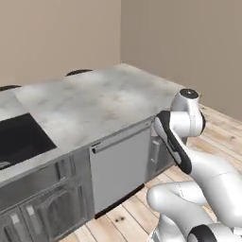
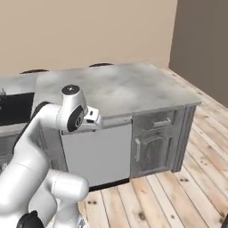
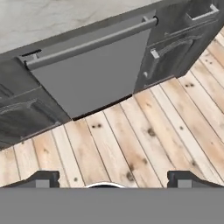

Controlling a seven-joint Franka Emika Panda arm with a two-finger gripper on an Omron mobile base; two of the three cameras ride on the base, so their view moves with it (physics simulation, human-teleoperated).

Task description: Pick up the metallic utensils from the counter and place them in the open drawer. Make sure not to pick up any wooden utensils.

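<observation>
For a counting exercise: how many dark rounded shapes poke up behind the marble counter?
2 dark shapes: one behind the counter, midway along its far edge, and one further left, beyond the sink. Others may be hidden behind the counter.

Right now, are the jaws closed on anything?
No. In the hand view the gripper stands wide open, its two tips far apart over bare wooden floor, nothing between them.

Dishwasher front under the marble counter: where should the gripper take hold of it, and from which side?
Probably the long bar handle along the top of the dishwasher front. It runs level and seems to stand off the flat panel, so come straight in from the front, one finger above and one below. The gripper is open.
</observation>
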